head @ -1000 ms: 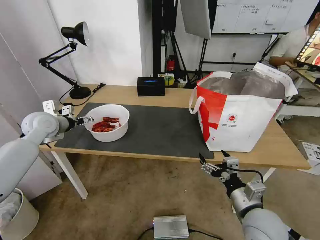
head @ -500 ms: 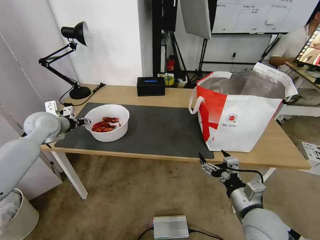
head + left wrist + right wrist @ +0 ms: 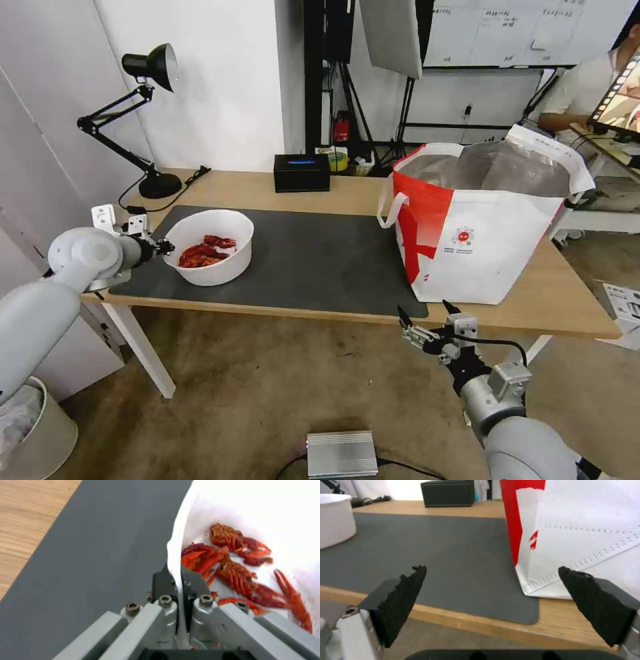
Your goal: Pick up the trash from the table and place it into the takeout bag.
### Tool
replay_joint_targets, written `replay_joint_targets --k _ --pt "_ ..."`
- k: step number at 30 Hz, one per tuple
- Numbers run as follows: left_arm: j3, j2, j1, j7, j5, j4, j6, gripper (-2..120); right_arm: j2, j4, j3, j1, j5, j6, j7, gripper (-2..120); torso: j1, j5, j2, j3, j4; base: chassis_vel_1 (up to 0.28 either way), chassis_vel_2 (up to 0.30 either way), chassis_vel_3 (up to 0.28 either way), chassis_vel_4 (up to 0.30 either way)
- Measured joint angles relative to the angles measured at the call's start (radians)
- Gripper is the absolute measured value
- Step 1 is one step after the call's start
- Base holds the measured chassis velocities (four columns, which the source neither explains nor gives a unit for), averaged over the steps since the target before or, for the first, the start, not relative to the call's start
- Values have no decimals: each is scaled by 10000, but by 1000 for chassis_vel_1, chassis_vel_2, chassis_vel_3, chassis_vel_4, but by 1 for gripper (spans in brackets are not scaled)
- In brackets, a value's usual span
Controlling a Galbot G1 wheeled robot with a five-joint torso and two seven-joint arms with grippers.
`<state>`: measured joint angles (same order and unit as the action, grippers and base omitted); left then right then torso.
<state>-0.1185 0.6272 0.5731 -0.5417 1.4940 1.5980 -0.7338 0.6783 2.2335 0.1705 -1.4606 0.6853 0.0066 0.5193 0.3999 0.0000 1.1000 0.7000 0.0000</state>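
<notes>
Left gripper (image 3: 179, 583): clamped on the rim of the white bowl (image 3: 209, 247), one finger outside the wall, one inside; rim pinched thin between the pads. In the head view it sits at the bowl's left edge (image 3: 164, 247), over the left end of the dark grey mat (image 3: 313, 260).
White bowl: on the mat's left part, near the front-left corner of the table (image 3: 567, 300). Whether its base touches the mat or is just lifted, cannot tell.
Crayfish shells (image 3: 238, 572): red, piled in the bowl bottom, just beside the inner finger.
Right gripper (image 3: 422, 319): fingers spread wide, nothing between them; hangs above table height, just in front of the table's front edge, near the mat's front-right corner. The wrist view shows its two black pads (image 3: 401, 597) well apart.
Takeout bag (image 3: 480, 227): white and red, upright on the right part of the table, mouth open, silver lining showing, one corner on the mat's right end. Well apart from the bowl.
Black box (image 3: 302, 173): at the table's back edge, behind the mat.
Desk lamp (image 3: 137, 113): back-left corner of the table.
</notes>
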Motion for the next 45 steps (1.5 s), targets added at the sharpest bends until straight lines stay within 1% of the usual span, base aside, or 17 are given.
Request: replay_joint_targets --k 5,7,9,11,14,16,21,24,25,27,28,30,33,42,45 --pt "-155 -3 117 36 21 149 -1 0 0 0 0 0 0 0 0 100 0 0 0 0 0 0 0 0 0" --pt "-343 -20 203 172 33 438 -5 0 0 -1 0 0 0 0 0 100 0 -1 0 0 0 0 0 0 0" --pt "-453 -24 211 123 181 588 -6 0 0 0 0 0 0 0 0 100 0 0 0 0 0 0 0 0 0" --pt "-625 -38 178 -134 677 894 -13 0 0 0 0 0 0 0 0 100 0 -1 0 0 0 0 0 0 0" --pt "-704 -54 90 -248 934 1080 -15 0 0 0 0 1 0 0 0 100 0 -1 0 0 0 0 0 0 0" --pt "-755 -114 -184 -328 1445 1496 -2 0 0 0 0 1 0 0 0 100 0 0 0 0 0 0 0 0 0" --pt "-754 -131 -559 -405 1878 1857 52 0 0 0 0 1 0 0 0 100 0 0 0 0 -1 0 0 0 0" --pt "-685 -98 -1068 -630 2352 2169 90 0 0 -1 0 1 0 0 0 100 0 1 0 0 -1 0 0 0 0" --pt "-685 -98 -1068 -630 2352 2169 90 0 0 -1 0 1 0 0 0 100 0 1 0 0 -1 0 0 0 0" --pt "-589 45 -1602 -957 2871 2344 92 0 0 0 0 1 0 0 0 100 0 2 0 0 -1 0 0 0 0" --pt "-589 45 -1602 -957 2871 2344 92 0 0 0 0 1 0 0 0 100 0 2 0 0 -1 0 0 0 0" --pt "-469 118 -1906 -1151 3131 2409 81 0 0 0 0 1 0 0 0 100 0 1 -1 0 -2 0 0 0 0" --pt "-287 147 -2172 -1255 3317 2508 43 0 0 0 0 1 0 0 0 100 1 1 0 0 -1 0 0 0 0" --pt "-81 220 -2466 -1400 3697 2681 -6 0 0 0 0 1 0 0 0 100 0 0 0 1 -1 0 0 0 0" --pt "134 434 -2701 -1505 3852 2804 -12 0 0 0 0 1 0 0 0 100 0 0 0 0 0 0 0 0 0"
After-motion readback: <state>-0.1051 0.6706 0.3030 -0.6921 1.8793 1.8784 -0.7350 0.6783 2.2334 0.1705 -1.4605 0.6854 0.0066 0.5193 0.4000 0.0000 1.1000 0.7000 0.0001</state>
